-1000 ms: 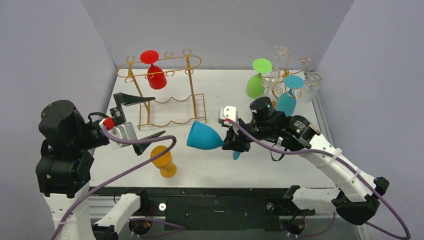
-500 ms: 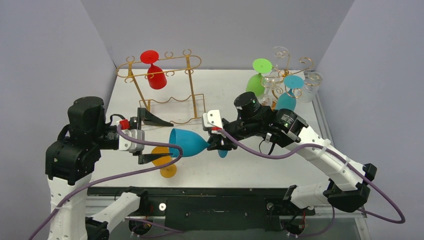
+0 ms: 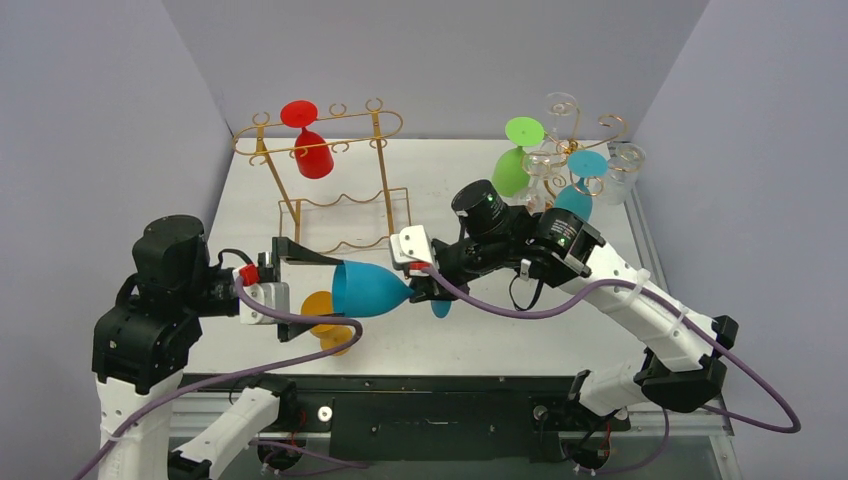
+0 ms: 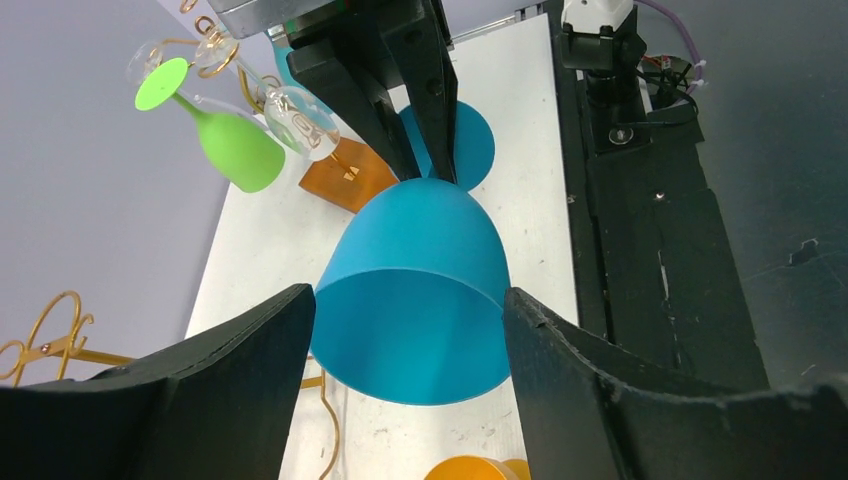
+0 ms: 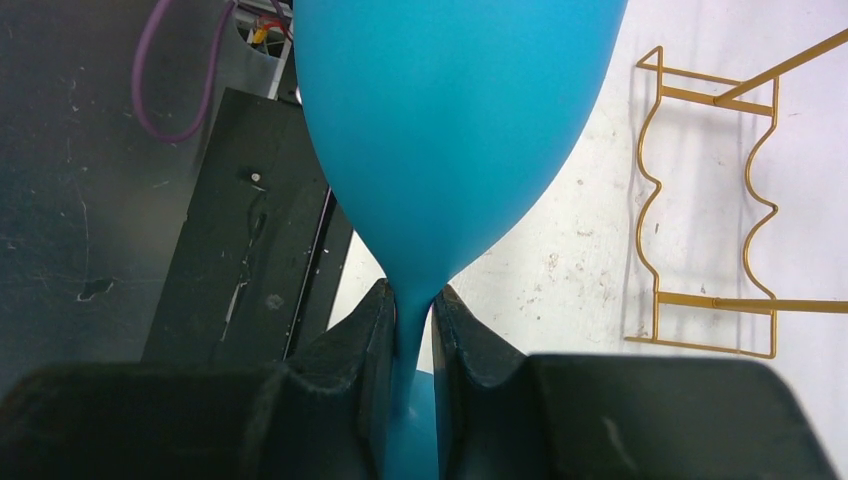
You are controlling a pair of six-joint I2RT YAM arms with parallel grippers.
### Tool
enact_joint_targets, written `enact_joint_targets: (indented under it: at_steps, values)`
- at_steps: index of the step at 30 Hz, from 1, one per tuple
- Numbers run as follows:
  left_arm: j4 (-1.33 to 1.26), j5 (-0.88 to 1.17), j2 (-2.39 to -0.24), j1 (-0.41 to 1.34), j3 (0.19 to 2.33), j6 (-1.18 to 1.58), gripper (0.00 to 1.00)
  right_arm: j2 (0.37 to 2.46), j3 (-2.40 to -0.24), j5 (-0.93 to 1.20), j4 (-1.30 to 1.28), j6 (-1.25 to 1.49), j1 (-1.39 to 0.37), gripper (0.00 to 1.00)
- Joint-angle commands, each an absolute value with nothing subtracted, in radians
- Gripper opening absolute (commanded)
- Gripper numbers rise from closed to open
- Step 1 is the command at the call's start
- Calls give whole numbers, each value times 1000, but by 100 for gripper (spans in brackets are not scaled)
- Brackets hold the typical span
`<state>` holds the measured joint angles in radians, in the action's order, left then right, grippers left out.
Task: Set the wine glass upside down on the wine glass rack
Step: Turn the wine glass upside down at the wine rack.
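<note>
The blue wine glass (image 3: pixel 368 290) lies horizontal above the table, bowl mouth to the left. My right gripper (image 3: pixel 425 288) is shut on its stem, as the right wrist view (image 5: pixel 410 300) shows, with the bowl (image 5: pixel 450 120) ahead of the fingers. My left gripper (image 3: pixel 338 293) is open, with one finger on each side of the bowl's rim. In the left wrist view the bowl (image 4: pixel 415 280) sits between the wide-apart fingers (image 4: pixel 220 380), very close to both. The gold wire rack (image 3: pixel 320 135) at the back left holds one red glass (image 3: pixel 310 150) hanging upside down.
An orange glass (image 3: pixel 325 320) stands on the table under my left gripper, partly hidden. A second gold rack (image 3: pixel 590 135) at the back right carries a green glass (image 3: pixel 512 165), clear glasses and a teal one. The rack's wire base (image 5: pixel 710 210) lies on the table.
My right arm has carried the blue glass to the left. My left gripper has swung in towards it, and its open fingers now flank the bowl's rim.
</note>
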<state>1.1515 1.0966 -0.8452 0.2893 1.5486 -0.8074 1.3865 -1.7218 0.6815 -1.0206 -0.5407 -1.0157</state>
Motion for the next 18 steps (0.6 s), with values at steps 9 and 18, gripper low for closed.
enact_joint_targets:
  at_steps: [9,18]
  values:
    - [1256,1056,-882,291,1660,-935,82,1304,-1682,683,-1051,-647,-1047,9]
    - [1247,1052,-864,291,1637,-916,83,1282,-1694,717,-1009,-617,-1049,9]
